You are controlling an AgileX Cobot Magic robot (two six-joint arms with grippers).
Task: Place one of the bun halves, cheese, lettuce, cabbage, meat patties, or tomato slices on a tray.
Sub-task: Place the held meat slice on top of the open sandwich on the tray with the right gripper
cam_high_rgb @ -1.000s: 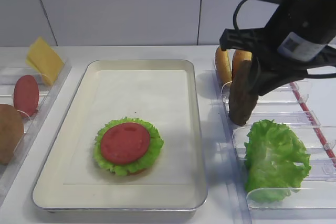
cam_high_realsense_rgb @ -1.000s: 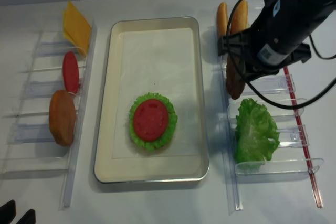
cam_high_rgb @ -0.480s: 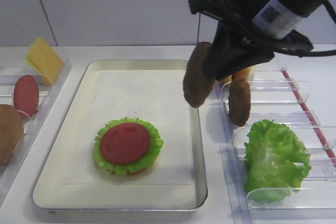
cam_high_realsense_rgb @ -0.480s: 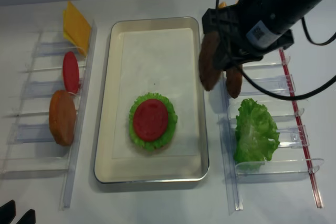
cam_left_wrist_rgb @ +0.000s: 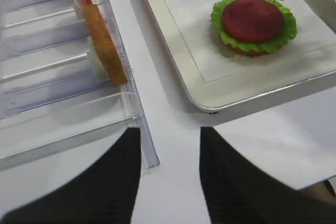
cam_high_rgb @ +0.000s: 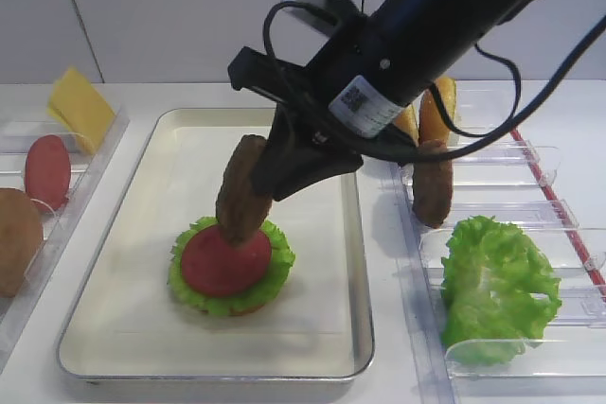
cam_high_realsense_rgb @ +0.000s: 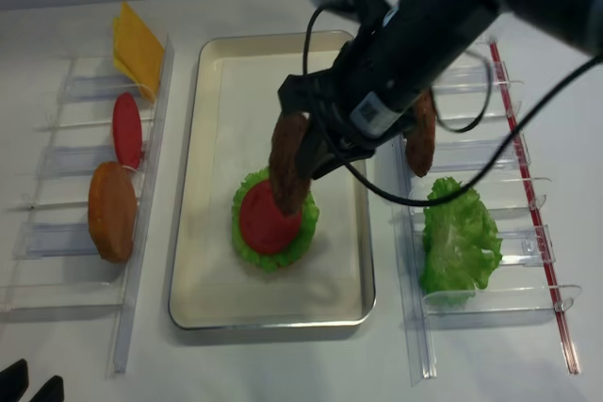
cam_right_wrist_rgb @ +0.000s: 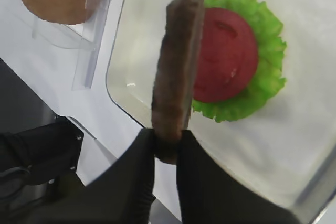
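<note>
My right gripper (cam_right_wrist_rgb: 167, 140) is shut on the upper right edge of a dark brown meat patty (cam_right_wrist_rgb: 177, 72), held on edge. The patty (cam_high_rgb: 241, 191) hangs just above the back right side of a stack on the cream tray (cam_high_rgb: 142, 262): a red tomato slice (cam_high_rgb: 222, 262) on frilly lettuce (cam_high_rgb: 275, 267), with a bun edge (cam_left_wrist_rgb: 247, 51) beneath. From the other high view the patty (cam_high_realsense_rgb: 287, 162) overlaps the tomato (cam_high_realsense_rgb: 264, 223). My left gripper (cam_left_wrist_rgb: 170, 135) is open over bare table, in front of the left rack.
The right rack holds a second patty (cam_high_rgb: 433, 182), bun halves (cam_high_rgb: 437, 106) and a lettuce bunch (cam_high_rgb: 497, 286). The left rack holds cheese (cam_high_rgb: 80, 106), a tomato slice (cam_high_rgb: 47, 169) and a bun half (cam_high_rgb: 17, 238). The tray's far half (cam_high_realsense_rgb: 273, 82) is bare liner.
My right gripper lifted a patty out of the right rack and carried it left across the tray rim to just over the tomato and lettuce stack.
</note>
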